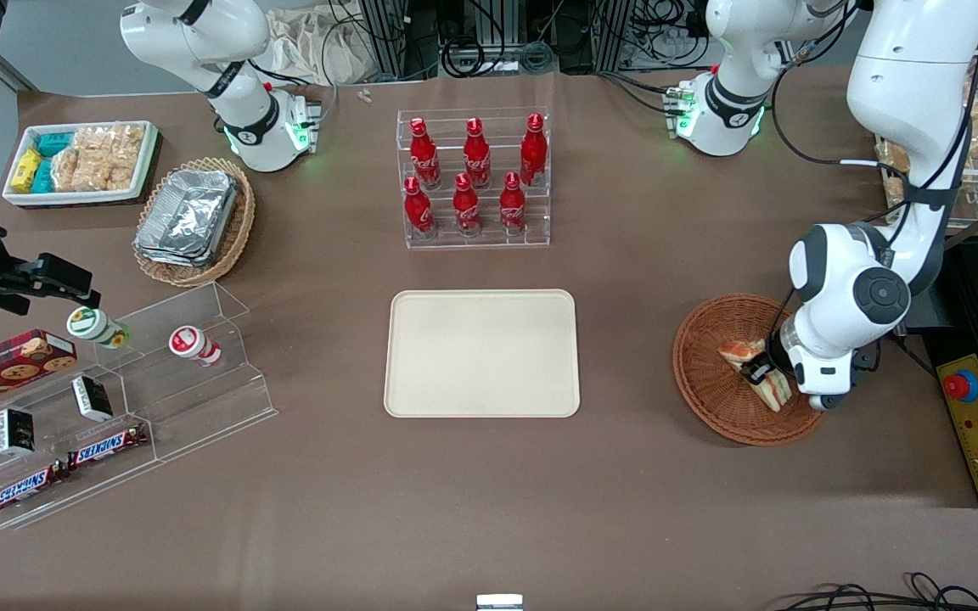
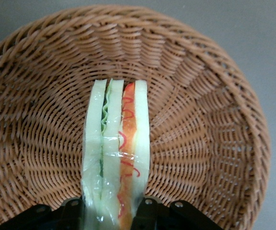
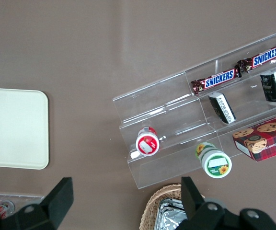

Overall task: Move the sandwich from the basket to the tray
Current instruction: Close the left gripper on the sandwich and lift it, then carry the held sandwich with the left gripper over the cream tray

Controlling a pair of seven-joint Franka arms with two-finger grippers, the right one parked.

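Two fingers (image 2: 150,213) of the end effector (image 2: 113,215) sat closed against the sides of the sandwich (image 2: 116,158), which stood on edge inside the basket (image 1: 710,373) at the working arm's end of the desk (image 1: 489,509). The tray (image 1: 482,353) lay well apart, mid-desk. A bottle rack (image 1: 472,178) stood farther from the front camera than the tray.

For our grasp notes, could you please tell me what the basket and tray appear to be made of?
The basket looks like reddish-brown woven wicker: ribbed strands show. The tray seems matte cream plastic, smooth with a moulded rim. The end effector sits in the basket, closed on the sandwich.
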